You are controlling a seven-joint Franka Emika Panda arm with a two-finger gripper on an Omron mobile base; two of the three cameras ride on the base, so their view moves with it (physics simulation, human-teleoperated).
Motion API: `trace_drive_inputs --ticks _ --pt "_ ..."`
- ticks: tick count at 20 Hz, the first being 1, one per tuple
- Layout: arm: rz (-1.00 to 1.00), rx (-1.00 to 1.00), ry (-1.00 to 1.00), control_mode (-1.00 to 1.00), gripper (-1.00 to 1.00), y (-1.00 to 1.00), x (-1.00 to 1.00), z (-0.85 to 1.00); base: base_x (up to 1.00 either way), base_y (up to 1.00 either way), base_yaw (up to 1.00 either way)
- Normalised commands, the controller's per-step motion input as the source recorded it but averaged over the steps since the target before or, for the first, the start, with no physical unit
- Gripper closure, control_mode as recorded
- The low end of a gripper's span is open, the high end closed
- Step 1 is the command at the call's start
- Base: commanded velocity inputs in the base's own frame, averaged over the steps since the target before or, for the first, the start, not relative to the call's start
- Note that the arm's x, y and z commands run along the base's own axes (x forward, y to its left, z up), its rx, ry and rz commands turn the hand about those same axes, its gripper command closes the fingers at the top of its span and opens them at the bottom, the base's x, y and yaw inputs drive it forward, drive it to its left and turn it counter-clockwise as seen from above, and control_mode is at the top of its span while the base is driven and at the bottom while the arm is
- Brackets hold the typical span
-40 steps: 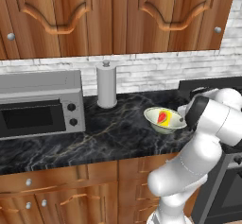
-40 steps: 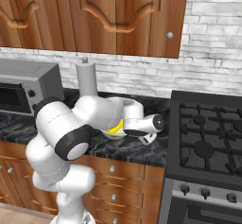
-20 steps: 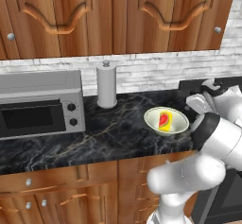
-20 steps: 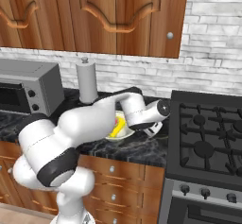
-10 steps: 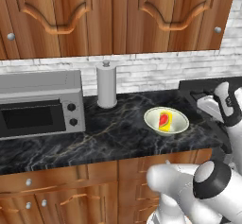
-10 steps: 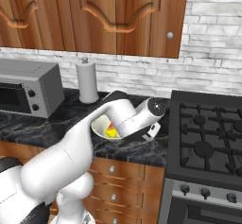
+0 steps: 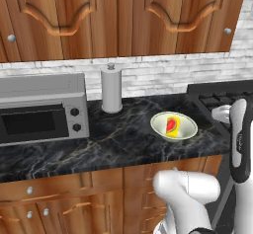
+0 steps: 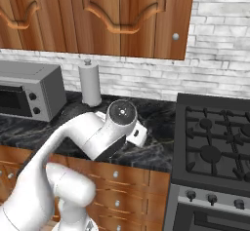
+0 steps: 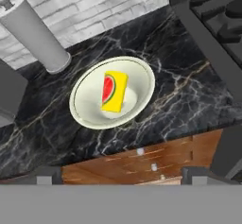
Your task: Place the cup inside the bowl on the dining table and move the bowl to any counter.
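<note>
The gripper [image 9: 123, 175] hangs with its jaws spread wide and empty, touching nothing, its two dark fingertips [image 9: 48, 175] rising at the bottom of the hand view above the counter's near edge. Below and beyond them the cup [image 9: 114, 91] lies on its side inside the bowl [image 9: 137, 72], yellow with its red-orange patch turned up. The bowl sits on the counter [image 7: 118, 141], towards its right end, just left of the stove [image 8: 215, 147] and to the right of the paper towel roll [image 7: 111, 88]; the microwave [image 7: 42, 107] stands well apart at the far left.

Two seconds ago the hand was low over the bowl, partly covering it in the left base view. Since then the arm has lifted and drawn back to the right, and the bowl now stands fully uncovered there, in the same spot on the marble with the cup in it. The jaws were already nearly as wide a second ago.

In the left base view the arm [image 7: 239, 139] stands upright at the right edge, near the stove, with its white shoulder bulging low in the foreground. In the right base view the forearm [image 8: 85, 135] sweeps up from the lower left to a round joint in front of the counter, hiding the bowl behind it.
</note>
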Motion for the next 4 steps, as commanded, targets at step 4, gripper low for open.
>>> trace_drive_inputs --ticks 4 --pt "0.02 -0.22 -0.14 -1.0 -1.0 0.57 -1.0 0.7 0.0 0.0 0.0"
